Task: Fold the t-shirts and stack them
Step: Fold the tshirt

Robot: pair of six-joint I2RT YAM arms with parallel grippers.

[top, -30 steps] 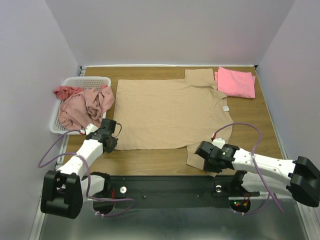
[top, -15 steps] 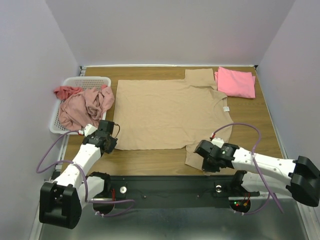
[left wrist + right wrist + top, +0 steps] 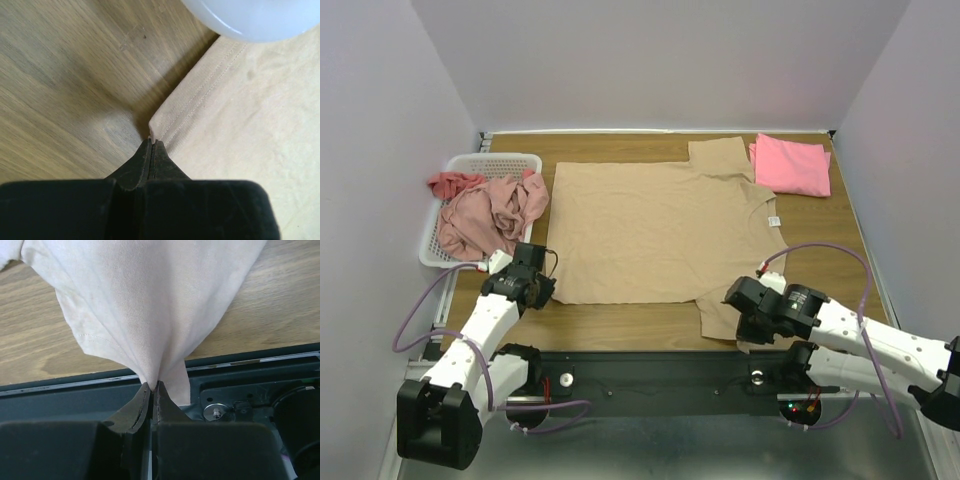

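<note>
Working on tan t-shirt (image 3: 660,225), spread flat across the middle of table (image 3: 620,318), collar toward the right edge, hem toward the left edge. Pinching its near sleeve (image 3: 150,305) with right gripper (image 3: 152,386) by the near edge, tips pressed together on the cloth and raising it into a hanging cone, likely readying a fold of the sleeve inward over the body. Nipping the near-left hem corner (image 3: 156,131) with left gripper (image 3: 151,146), tips closed tight on the very edge, probably so both near points can travel together. Leaving folded pink t-shirt (image 3: 792,165) at the far right corner as the start of the stack. Holding off on dusty-pink t-shirts (image 3: 490,215), heaped unfolded in basket (image 3: 470,160) at the left edge
</note>
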